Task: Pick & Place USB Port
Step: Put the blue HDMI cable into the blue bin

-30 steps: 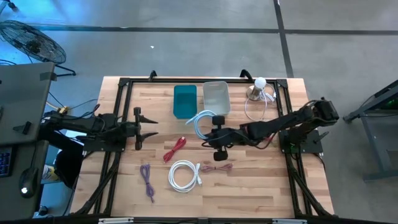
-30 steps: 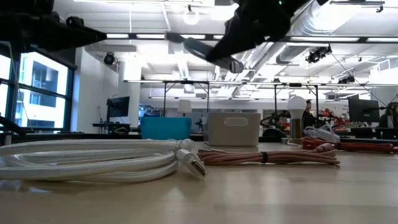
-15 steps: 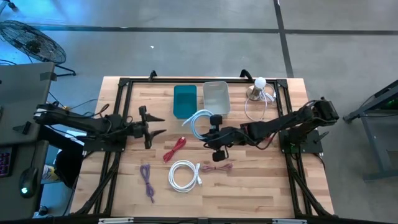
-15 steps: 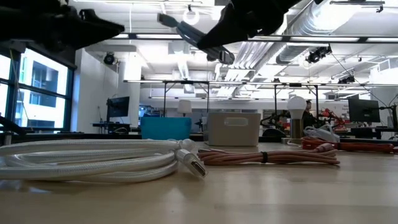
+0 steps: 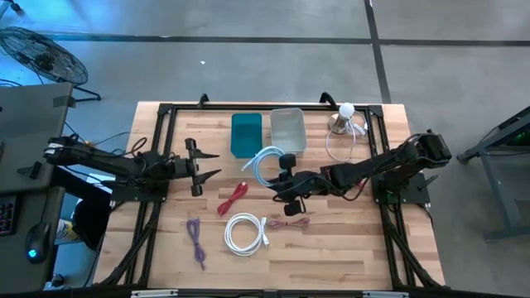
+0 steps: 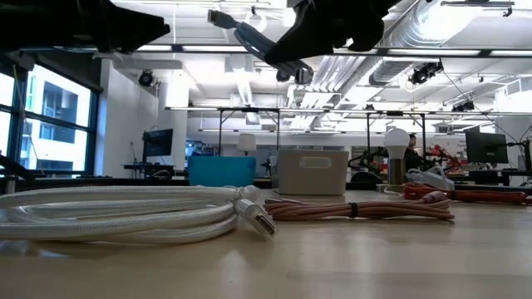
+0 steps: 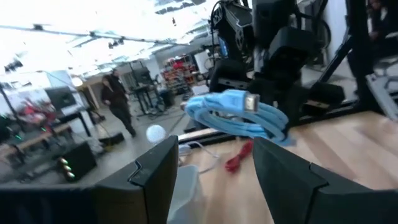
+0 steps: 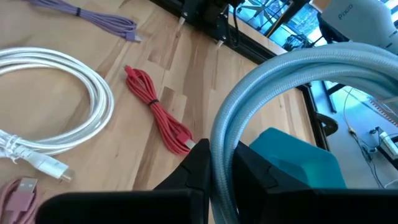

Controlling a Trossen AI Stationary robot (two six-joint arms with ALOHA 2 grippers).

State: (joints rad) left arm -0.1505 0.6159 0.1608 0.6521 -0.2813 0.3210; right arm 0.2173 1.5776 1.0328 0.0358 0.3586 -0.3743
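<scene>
A light blue coiled USB cable is held in the air by my right gripper over the table's middle. It also shows in the left wrist view and in the low view, with its plug sticking out. My left gripper is open and empty left of the coil, its fingers pointing at it. A teal bin and a pale grey bin stand at the far edge. My right gripper pinches the coil's bundled strands between its two fingers. The fingers come roughly level from the table's right and lie across the strands. The coil is lifted clear of the table and sticks out past the fingertips toward the table's left.
On the table lie a red cable, a white coiled cable, a pink cable and a purple cable. A bulb lamp with a white cord stands at the far right. People move in the room behind.
My left gripper has moved toward the table's right, closer to the blue coil, staying open. My right gripper has risen and shifted a little toward the table's left with the coil, which stays clear of the table.
</scene>
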